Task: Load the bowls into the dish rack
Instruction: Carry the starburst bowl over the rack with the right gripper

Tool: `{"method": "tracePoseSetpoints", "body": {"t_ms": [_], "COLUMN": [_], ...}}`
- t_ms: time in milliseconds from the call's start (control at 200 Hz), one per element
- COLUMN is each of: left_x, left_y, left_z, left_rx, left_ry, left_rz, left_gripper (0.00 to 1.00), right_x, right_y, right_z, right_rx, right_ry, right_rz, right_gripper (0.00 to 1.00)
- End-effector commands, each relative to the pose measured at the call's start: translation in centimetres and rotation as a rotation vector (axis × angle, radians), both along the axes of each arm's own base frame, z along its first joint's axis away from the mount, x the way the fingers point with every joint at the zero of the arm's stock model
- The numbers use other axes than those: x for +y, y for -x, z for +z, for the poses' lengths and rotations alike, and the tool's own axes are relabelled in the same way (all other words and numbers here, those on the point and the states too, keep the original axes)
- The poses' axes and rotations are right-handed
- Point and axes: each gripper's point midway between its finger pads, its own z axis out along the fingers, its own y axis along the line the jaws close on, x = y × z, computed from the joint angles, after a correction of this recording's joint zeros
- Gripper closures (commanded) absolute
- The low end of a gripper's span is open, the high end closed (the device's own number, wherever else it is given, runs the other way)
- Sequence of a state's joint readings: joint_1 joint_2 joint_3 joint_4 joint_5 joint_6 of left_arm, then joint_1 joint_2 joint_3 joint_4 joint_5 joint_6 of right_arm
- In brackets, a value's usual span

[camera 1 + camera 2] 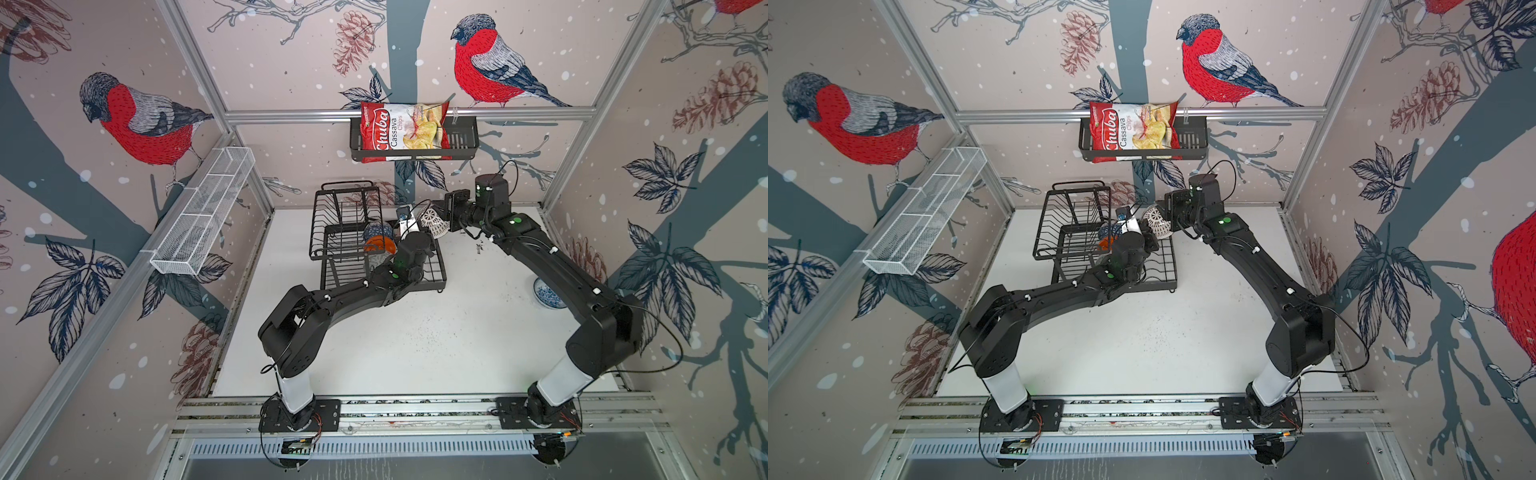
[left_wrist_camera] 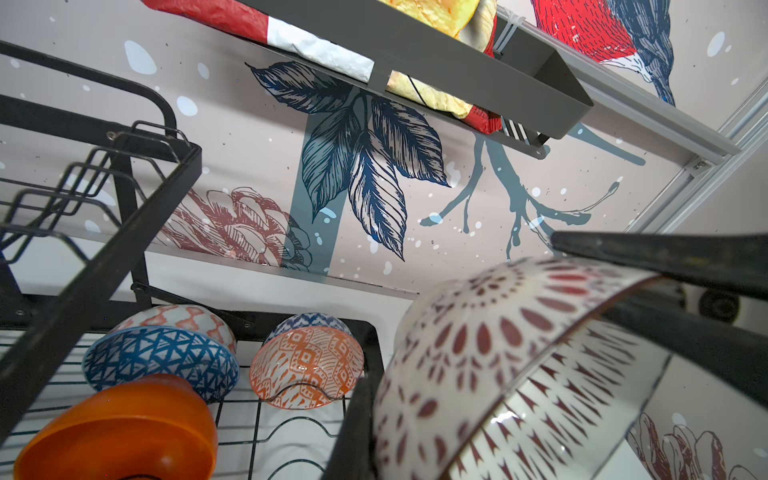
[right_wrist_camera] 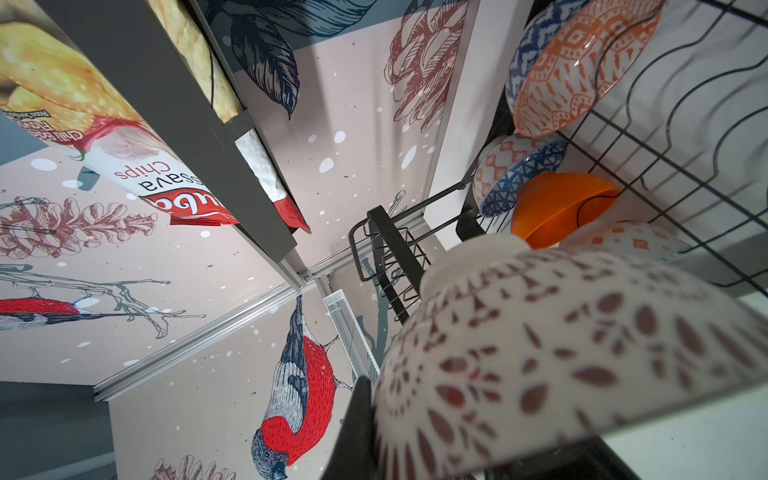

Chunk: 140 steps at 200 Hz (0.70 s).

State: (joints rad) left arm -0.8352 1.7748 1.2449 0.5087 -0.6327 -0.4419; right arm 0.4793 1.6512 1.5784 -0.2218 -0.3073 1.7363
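findings: the white glazed bowl with dark red lattice print (image 1: pixel 434 222) hangs tilted on edge over the far right corner of the black wire two-tier dish rack (image 1: pixel 349 190), not yet seated. the left gripper (image 2: pixel 623 291) is clamped on its rim. the right gripper (image 1: pixel 444 218) is closed, apparently on the same bowl from the right.

risk: two grips share one ceramic rim. if either arm pulls before the other lets go, the bowl may twist, slip and strike the plain glossy orange bowl (image 2: pixel 124 428) and dark-blue geometric bowl (image 2: pixel 162 357) racked just left. the white bowl with blue flowers (image 1: pixel 548 293) sits on the white table (image 1: pixel 415 353), near right.
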Motion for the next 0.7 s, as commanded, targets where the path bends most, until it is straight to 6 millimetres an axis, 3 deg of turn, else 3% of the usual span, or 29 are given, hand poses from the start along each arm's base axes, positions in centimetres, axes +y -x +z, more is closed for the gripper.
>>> {"method": "tracePoseSetpoints", "body": {"t_ms": [0, 145, 200, 330, 410, 550, 695], "left_x": [-0.1, -0.5, -0.5, -0.6, -0.7, -0.8, -0.4], "left_y": [0.4, 0.4, 0.4, 0.3, 0.3, 0.3, 0.4], "left_z": [2.7, 2.6, 2.6, 2.4, 2.4, 2.2, 1.9], "left_rx": [-0.043, -0.020, -0.019, 0.000, 0.010, 0.022, 0.047], "left_ry": [0.060, 0.043, 0.045, 0.050, 0.054, 0.043, 0.038], "left_rz": [-0.013, -0.030, -0.033, -0.040, -0.048, -0.059, -0.051], "left_gripper": [1.00, 1.00, 0.92, 0.94, 0.80, 0.76, 0.56], "right_x": [-0.7, -0.2, -0.2, -0.1, -0.1, -0.7, -1.2], "right_y": [-0.7, -1.2, -1.4, -1.6, -1.7, -2.0, -1.9], "right_z": [-0.6, 0.6, 0.9, 1.0, 1.4, 2.2, 2.7], "right_rx": [-0.049, -0.105, -0.122, -0.140, -0.161, -0.197, -0.226], "right_ry": [0.074, 0.081, 0.092, 0.095, 0.094, 0.104, 0.113], "right_rz": [-0.013, 0.016, 0.024, 0.039, 0.042, 0.038, 0.031], "right_gripper": [0.95, 0.99, 0.99, 1.00, 1.00, 1.00, 1.00]}}
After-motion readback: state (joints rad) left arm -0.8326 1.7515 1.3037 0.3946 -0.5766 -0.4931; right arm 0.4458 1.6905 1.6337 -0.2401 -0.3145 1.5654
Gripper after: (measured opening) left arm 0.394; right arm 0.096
